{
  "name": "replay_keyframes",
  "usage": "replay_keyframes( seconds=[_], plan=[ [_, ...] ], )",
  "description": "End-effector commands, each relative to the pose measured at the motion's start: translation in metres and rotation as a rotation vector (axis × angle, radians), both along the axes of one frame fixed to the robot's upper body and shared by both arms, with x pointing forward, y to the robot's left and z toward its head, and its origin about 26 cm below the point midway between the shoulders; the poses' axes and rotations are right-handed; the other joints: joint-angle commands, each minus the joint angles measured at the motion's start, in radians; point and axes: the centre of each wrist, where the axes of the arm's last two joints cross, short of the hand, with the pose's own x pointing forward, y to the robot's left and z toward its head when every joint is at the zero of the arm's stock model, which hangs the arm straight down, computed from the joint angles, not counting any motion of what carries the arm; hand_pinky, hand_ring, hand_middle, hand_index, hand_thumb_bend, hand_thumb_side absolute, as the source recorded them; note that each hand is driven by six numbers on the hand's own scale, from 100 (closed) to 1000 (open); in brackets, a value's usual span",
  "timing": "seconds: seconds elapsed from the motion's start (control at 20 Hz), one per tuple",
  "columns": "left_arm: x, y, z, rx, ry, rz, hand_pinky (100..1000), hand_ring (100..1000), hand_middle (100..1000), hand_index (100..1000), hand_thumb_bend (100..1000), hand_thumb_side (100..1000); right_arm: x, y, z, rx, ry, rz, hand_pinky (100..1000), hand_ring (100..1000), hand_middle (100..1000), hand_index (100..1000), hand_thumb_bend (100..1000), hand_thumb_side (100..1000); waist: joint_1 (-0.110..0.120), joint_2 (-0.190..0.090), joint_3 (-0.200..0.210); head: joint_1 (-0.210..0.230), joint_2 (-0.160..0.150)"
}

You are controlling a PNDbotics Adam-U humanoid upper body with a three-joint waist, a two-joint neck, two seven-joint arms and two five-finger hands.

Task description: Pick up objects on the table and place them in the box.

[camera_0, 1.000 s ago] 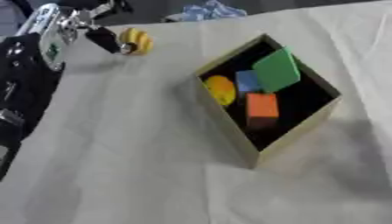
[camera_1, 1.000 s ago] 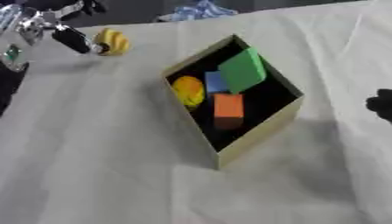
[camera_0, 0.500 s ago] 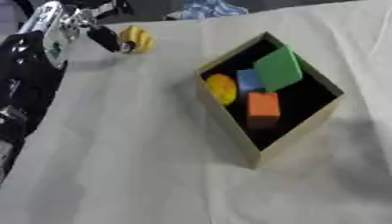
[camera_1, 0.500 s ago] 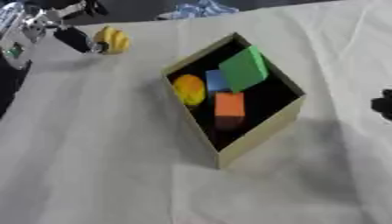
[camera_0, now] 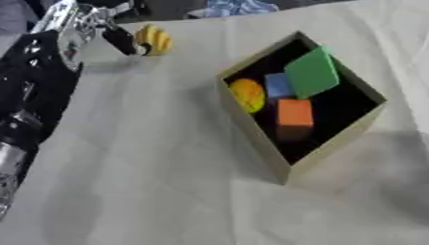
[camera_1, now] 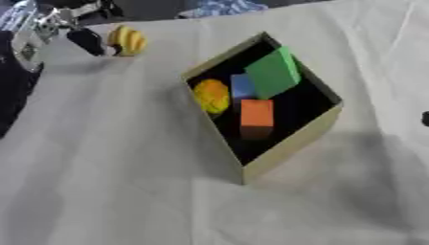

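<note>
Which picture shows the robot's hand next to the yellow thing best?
The left eye view. There the left hand shows with more of its arm, its dark fingers right beside the yellow striped thing. In the right eye view the same hand sits at the picture's left edge and is partly cut off, though the yellow thing shows whole.
</note>
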Motion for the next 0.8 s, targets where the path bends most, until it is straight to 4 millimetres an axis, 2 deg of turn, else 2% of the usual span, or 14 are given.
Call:
replay_keyframes(
  seconds=[0.05,0.45,0.8],
  plan=[
    [-0.0074,0.0128,0.0232,0.000,-0.074,0.045,854,833,803,876,383,169,-0.0023,-0.0013,0.0107,-0.034,-0.036,-0.002,930,832,745,842,100,749,-0.005,-0.018,-0.003,0.007,-0.017],
    [-0.0070,0.0143,0.0250,-0.014,-0.116,0.067,859,846,816,894,410,182,-0.0019,-0.0003,0.0111,-0.039,-0.036,0.000,931,831,746,842,100,761,-0.005,0.001,-0.007,0.019,-0.031],
    [-0.0069,0.0162,0.0261,-0.015,-0.094,0.075,861,848,811,889,365,109,-0.0016,0.0001,0.0115,-0.040,-0.039,0.000,931,830,746,842,100,767,-0.005,0.014,-0.010,0.027,-0.043]
  ],
)
